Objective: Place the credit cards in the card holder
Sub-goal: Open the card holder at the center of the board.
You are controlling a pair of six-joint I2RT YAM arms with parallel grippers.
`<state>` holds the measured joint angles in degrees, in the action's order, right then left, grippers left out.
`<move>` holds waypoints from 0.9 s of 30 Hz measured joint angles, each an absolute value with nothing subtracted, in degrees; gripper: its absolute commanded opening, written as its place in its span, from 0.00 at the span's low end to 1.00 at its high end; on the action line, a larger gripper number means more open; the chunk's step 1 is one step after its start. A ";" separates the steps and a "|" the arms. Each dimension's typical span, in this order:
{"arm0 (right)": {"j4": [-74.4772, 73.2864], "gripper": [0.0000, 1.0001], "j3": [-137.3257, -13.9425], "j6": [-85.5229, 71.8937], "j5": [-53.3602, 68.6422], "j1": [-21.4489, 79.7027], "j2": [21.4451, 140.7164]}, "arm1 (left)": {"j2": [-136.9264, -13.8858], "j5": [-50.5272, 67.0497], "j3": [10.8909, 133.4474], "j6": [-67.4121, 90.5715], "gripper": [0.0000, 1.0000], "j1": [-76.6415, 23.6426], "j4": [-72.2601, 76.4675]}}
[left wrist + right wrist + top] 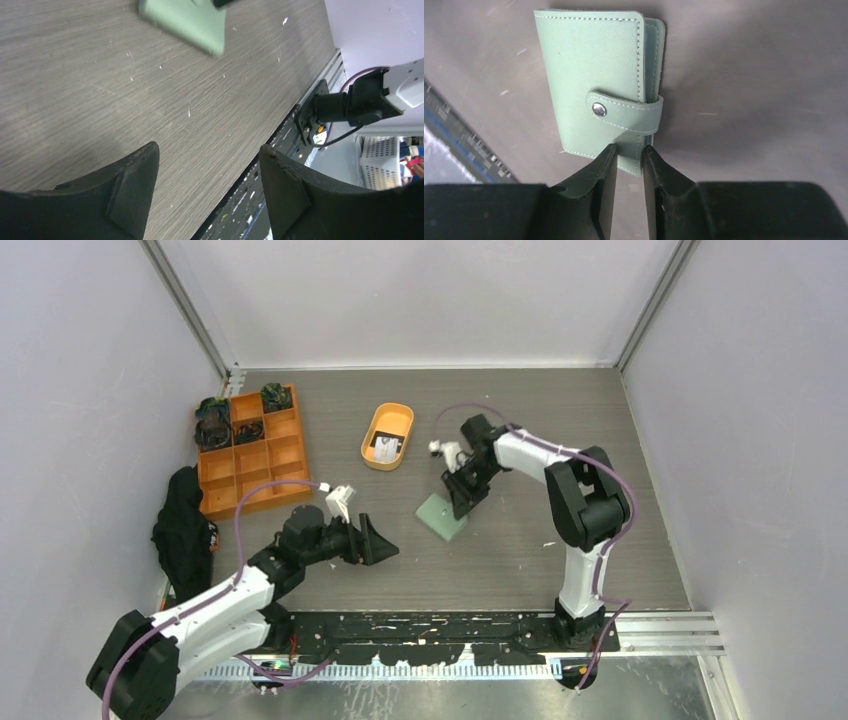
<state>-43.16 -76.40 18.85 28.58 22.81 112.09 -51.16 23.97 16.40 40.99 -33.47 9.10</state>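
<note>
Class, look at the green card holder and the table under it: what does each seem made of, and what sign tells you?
The card holder: likely matte leather or faux leather; stitched seams, soft nap, shiny metal-looking snap. The table: grey wood-grain surface, probably laminate; fine streaks, low sheen.

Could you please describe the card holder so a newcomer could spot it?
On the grey table, look right of centre, nearer than the orange oval tray. The card holder sits pinched by the right hand. Unlike that tray, it is flat, sage-green, with a snap tab.
</note>
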 measured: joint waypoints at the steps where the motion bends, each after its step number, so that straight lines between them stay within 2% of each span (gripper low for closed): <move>1: -43.59 0.38 -74.37 19.03 29.02 25.12 110.65 | -50.11 23.62 14.61 41.17 0.73 -34.17 10.55; 3: -44.34 0.60 -70.89 19.38 30.20 29.23 108.05 | -48.36 22.46 11.64 41.34 0.73 -35.68 12.88; 4: -44.97 0.67 -69.78 19.77 30.98 30.89 107.00 | -47.57 21.50 10.39 41.36 0.73 -36.73 13.96; 7: -47.86 0.80 -68.07 23.18 33.12 33.08 103.04 | -46.35 19.00 9.02 40.62 0.73 -39.75 16.08; 8: -48.56 0.86 -67.96 25.39 33.69 32.80 101.41 | -46.04 17.91 8.86 39.97 0.73 -41.01 16.71; 9: -49.12 0.97 -67.88 27.66 34.24 32.40 99.72 | -45.82 16.93 8.75 39.35 0.73 -42.17 17.54; 10: -49.65 0.99 -67.59 30.87 35.11 31.99 97.56 | -45.71 16.08 8.58 38.50 0.73 -43.07 18.50; 16: -52.05 0.97 -60.88 58.48 42.39 31.62 82.72 | -46.04 12.38 5.61 34.15 0.70 -45.01 23.66; 18: -54.78 0.84 -61.76 66.87 43.68 32.97 84.62 | -47.44 11.38 5.26 33.17 0.66 -45.06 24.84; 21: -56.14 0.72 -64.49 75.18 44.69 35.03 92.16 | -51.27 10.52 5.26 32.45 0.61 -45.06 27.86; 24: -54.00 0.63 -64.75 76.82 43.05 37.28 97.27 | -56.36 10.50 5.26 32.53 0.57 -45.06 31.29; 27: -50.33 0.60 -64.66 74.94 40.40 39.40 98.41 | -61.98 10.50 5.28 32.69 0.55 -45.06 35.35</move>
